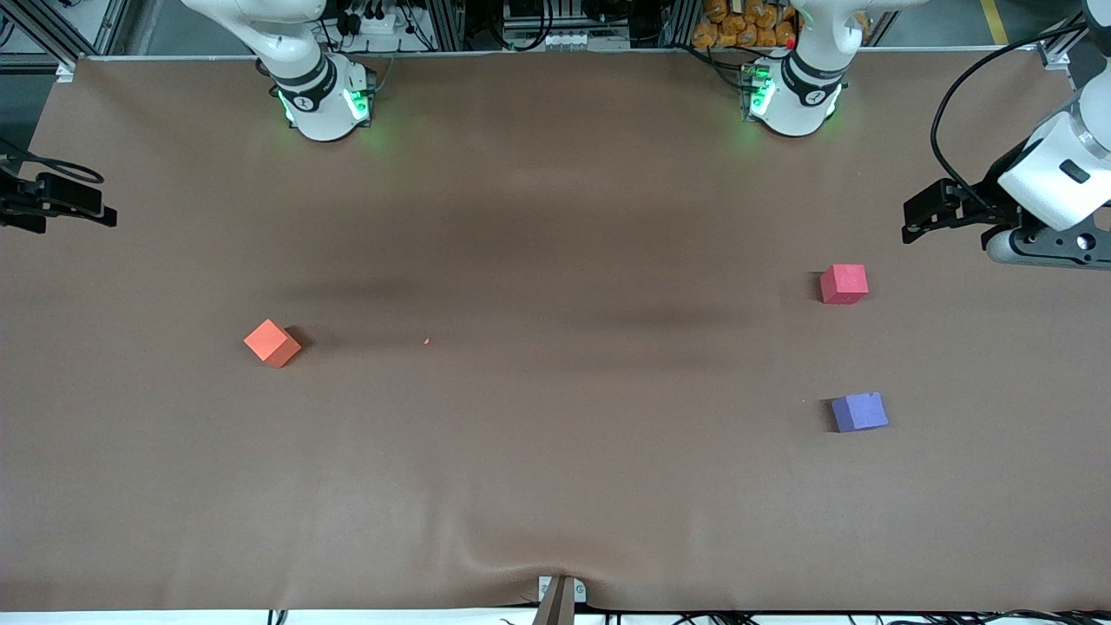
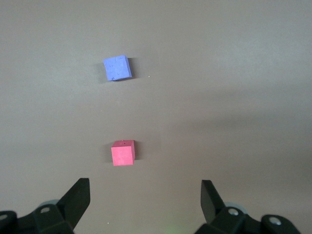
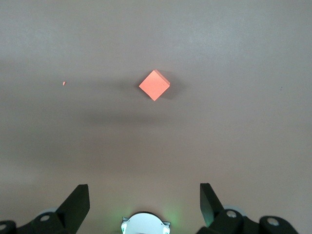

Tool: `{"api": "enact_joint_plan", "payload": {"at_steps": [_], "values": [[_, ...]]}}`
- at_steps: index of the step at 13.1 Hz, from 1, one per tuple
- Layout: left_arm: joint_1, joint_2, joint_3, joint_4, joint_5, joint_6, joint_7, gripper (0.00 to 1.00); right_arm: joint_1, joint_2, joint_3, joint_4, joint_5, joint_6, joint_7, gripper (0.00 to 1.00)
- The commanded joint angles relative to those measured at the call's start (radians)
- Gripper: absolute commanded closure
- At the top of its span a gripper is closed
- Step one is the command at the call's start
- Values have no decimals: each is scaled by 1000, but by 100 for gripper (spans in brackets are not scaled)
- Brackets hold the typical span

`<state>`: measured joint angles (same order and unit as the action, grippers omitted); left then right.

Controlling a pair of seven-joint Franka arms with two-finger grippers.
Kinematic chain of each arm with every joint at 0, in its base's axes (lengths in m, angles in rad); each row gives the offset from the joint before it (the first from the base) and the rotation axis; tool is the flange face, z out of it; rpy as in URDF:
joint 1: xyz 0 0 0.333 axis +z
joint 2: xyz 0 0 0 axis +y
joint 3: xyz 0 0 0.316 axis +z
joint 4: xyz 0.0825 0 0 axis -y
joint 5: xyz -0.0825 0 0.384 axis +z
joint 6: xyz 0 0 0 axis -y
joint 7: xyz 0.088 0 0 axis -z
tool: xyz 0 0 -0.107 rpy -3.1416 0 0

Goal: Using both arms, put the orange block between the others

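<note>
Orange block (image 1: 272, 343) sits alone on the counter (image 1: 555, 486) at the right arm's end, well apart from the 2 others. Right pincer (image 3: 145, 204) is the nearer one: it hangs at the counter's edge on that end, jaws spread wide, holding nothing. In the right wrist view the block lies straight ahead of the pincer, roughly centred between the fingers, but rotated corner-on, so the jaws probably need a wrist turn to meet flat faces.

Left pincer (image 2: 145, 202) hovers at its own end, also wide open and empty, with the red-pink cube (image 1: 844, 284) just ahead and the purple-blue cube (image 1: 859, 411) further out. The gap between those 2 is the target.
</note>
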<state>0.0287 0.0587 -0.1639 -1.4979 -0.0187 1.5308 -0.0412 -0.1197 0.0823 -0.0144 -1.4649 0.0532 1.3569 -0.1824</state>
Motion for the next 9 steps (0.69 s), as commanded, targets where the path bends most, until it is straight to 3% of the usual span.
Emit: {"api": "enact_joint_plan", "payload": {"at_steps": [1, 9], "values": [[-7, 13, 0, 28, -4, -8, -19, 0, -12, -6, 13, 9, -12, -10, -5, 0], [-3, 10, 9, 28, -6, -18, -19, 0, -12, -7, 14, 15, -26, -15, -5, 0]]}}
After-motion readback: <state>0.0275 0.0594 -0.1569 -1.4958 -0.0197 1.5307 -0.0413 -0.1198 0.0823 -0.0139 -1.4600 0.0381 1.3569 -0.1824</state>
